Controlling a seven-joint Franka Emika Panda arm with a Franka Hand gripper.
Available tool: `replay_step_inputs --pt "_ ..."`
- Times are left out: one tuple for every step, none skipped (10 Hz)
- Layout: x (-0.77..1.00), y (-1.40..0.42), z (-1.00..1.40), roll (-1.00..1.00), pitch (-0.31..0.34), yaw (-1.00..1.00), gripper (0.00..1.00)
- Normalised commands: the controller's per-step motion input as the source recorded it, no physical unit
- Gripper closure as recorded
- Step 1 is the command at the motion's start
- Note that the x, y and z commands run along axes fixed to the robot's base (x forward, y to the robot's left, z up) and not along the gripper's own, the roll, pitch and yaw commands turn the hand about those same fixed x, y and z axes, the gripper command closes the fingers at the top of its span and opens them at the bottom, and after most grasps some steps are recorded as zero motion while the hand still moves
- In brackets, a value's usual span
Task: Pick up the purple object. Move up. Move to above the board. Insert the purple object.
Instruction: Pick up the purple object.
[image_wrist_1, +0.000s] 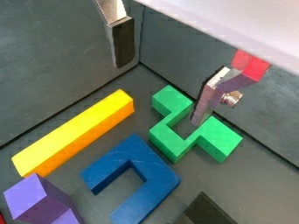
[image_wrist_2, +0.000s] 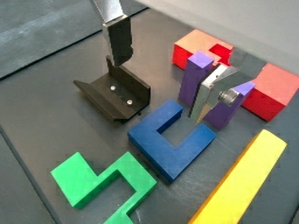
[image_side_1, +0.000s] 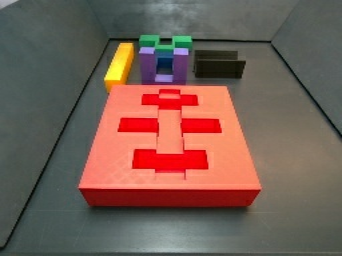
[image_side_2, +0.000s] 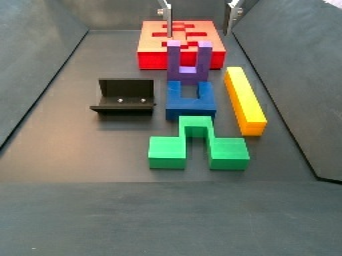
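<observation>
The purple object (image_side_2: 183, 62) is a U-shaped block standing prongs up behind the blue block, just in front of the board. It also shows in a side view (image_side_1: 163, 62) and in both wrist views (image_wrist_2: 194, 83) (image_wrist_1: 35, 199). The board (image_side_1: 170, 140) is a thick red slab with darker cross and bar cut-outs; it also shows in a side view (image_side_2: 150, 38). My gripper (image_wrist_2: 160, 87) (image_wrist_1: 162, 87) hangs open and empty above the group of blocks. One finger (image_wrist_2: 215, 98) appears beside the purple object, apart from it.
A blue notched block (image_side_2: 191, 98) lies in front of the purple object. A green block (image_side_2: 197, 145) lies nearer the front, a yellow bar (image_side_2: 245, 98) to the right. The fixture (image_side_2: 120, 97) stands left of the blue block. Grey walls enclose the floor.
</observation>
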Motion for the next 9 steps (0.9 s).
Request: replay_step_inputs --pt "0.0 0.0 -0.04 0.0 0.0 0.0 0.0" --pt "0.0 -0.04 0.0 0.0 0.0 0.0 0.0" --pt "0.0 -0.11 -0.08 0.0 0.0 -0.15 0.0" --pt "0.28 -0.42 -0.23 0.0 0.0 -0.19 0.0" --pt "0.37 -0.51 -0.22 0.0 -0.009 -0.06 0.0" --pt "0.3 -0.66 -0.2 0.1 0.0 0.0 0.0" --pt "0.44 -0.7 -0.09 0.15 0.0 0.0 0.0" --pt "0.43 -0.73 -0.09 0.17 0.0 -0.01 0.0" --pt "0.54 -0.75 -0.07 0.18 0.016 -0.05 0.0"
